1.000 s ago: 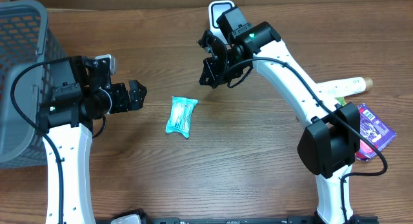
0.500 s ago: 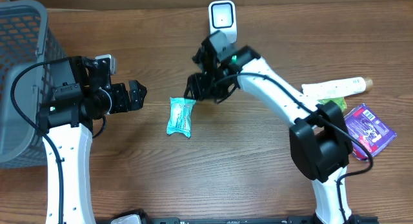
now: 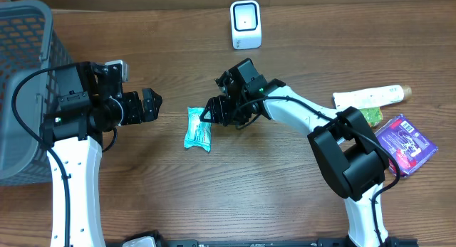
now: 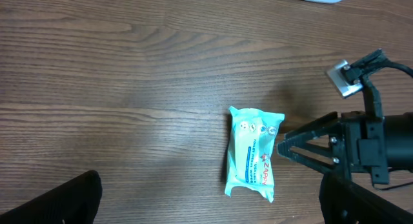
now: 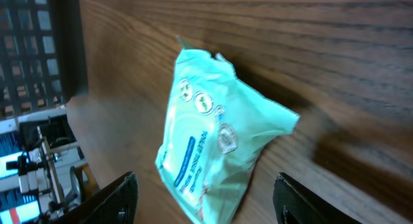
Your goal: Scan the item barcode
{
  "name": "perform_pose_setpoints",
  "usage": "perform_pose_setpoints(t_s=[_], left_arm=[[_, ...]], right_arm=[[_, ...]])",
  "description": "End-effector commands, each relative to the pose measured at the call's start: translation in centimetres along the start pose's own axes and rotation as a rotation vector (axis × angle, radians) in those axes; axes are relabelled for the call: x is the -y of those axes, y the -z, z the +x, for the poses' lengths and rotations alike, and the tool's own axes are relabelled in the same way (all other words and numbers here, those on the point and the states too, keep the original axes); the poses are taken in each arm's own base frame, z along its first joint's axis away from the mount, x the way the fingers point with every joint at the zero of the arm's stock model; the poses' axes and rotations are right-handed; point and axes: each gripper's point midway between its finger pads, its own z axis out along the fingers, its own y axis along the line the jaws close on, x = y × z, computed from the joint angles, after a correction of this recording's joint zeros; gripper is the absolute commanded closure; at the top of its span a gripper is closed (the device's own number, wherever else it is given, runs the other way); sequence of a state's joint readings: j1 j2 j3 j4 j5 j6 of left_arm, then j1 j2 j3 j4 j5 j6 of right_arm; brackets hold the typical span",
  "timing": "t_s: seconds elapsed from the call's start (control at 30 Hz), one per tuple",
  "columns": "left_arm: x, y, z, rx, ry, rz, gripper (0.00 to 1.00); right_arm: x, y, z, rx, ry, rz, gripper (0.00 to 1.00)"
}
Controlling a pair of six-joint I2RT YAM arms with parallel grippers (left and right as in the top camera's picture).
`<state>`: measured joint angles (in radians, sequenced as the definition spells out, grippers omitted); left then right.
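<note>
Hovering low, your right pincer (image 3: 210,113) stands with its jaws spread, and the teal wipes packet (image 3: 198,128) lies flat just ahead of its tips. Your left pincer (image 3: 152,103) is spread wide too, with the packet apart from its tips.

- I note the left gripper (image 3: 152,104) pointing right, jaws spread wide.
- I see the right arm (image 3: 299,113) stretched leftward, right gripper (image 3: 208,113) jaws parted, facing the left one, apart.
</note>
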<state>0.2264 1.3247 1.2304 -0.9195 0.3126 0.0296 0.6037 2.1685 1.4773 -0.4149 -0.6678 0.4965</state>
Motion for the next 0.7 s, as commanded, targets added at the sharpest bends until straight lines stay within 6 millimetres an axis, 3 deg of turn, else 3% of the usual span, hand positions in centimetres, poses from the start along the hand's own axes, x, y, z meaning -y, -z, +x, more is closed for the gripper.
perform_pose_setpoints(t_s=[0.0,0.17,0.37,0.47,0.6,0.67], left_arm=[[0.6,0.4,-0.5,0.017,-0.018,0.02,0.0],[0.6,0.4,-0.5,0.017,-0.018,0.02,0.0],[0.6,0.4,-0.5,0.017,-0.018,0.02,0.0],[0.6,0.4,-0.5,0.017,-0.018,0.02,0.0],[0.6,0.4,-0.5,0.017,-0.018,0.02,0.0],[0.6,0.4,-0.5,0.017,-0.018,0.02,0.01]], right_arm=[[1.6,-1.0,0.1,0.02,-0.059,0.061,0.33],[2.6,-2.8,-0.1,0.021,-0.047,0.046,0.37],[2.4,-4.9,0.9,-0.017,-0.043,0.0,0.45],[2.2,-5.3,1.4,-0.028,-0.042,0.002,0.6],[2.4,-5.1,1.2,-0.027,-0.05,0.004,0.91],[2.4,-4.4,0.7,-0.017,-0.058,0.006,0.96]])
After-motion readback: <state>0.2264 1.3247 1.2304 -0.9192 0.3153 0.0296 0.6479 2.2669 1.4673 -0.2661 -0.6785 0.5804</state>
